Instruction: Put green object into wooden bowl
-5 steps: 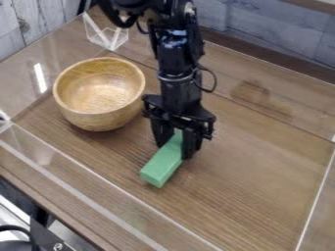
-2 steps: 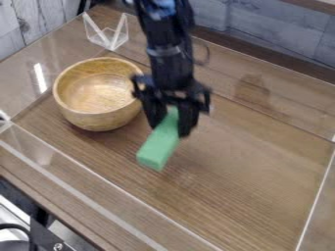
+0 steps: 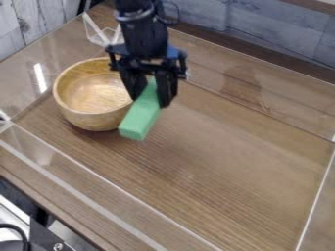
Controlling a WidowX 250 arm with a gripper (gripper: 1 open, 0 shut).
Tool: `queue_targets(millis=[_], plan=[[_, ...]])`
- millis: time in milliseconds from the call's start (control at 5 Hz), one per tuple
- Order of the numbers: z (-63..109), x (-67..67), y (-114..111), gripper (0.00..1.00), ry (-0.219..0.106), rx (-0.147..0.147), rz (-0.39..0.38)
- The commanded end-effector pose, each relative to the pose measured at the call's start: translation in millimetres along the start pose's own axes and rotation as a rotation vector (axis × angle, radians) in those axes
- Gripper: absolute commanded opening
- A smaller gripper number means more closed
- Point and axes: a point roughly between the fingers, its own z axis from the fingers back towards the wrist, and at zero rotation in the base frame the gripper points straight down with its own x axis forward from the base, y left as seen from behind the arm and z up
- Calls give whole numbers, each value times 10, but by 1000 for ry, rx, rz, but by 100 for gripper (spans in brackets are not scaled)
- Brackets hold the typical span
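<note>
My gripper [image 3: 149, 93] is shut on the upper end of the green object [image 3: 139, 119], a flat bright green block that hangs tilted, its lower end pointing down toward the front. The block is off the table, just right of the wooden bowl [image 3: 94, 91]. That round tan bowl stands at the left on the wood-grain tabletop with nothing visible inside. The black arm rises from the gripper toward the top of the view.
A clear plastic wall [image 3: 157, 212] runs around the wooden table surface [image 3: 236, 147]. A small clear stand [image 3: 96, 29] sits behind the bowl at the back. Pale wall panels lie beyond the back edge.
The gripper has lifted the green block off the table and carried it up and to the left, toward the bowl. The bowl has stayed put.
</note>
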Motion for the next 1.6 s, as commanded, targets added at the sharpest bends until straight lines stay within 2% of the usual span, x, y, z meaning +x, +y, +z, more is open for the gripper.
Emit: queue_targets(millis=[0,200,600,1000,1200,1400], plan=[[112,100,-4,0,-26,3,-44],[192,173,44,0,-19,3,-69],[42,72,-347,0,16,1,-193],[139,-102,-84,0,-8,1,-101],[149,-165,-85,0,-16,-1,-62],[185,-121,12,0,-19,-2,-45]])
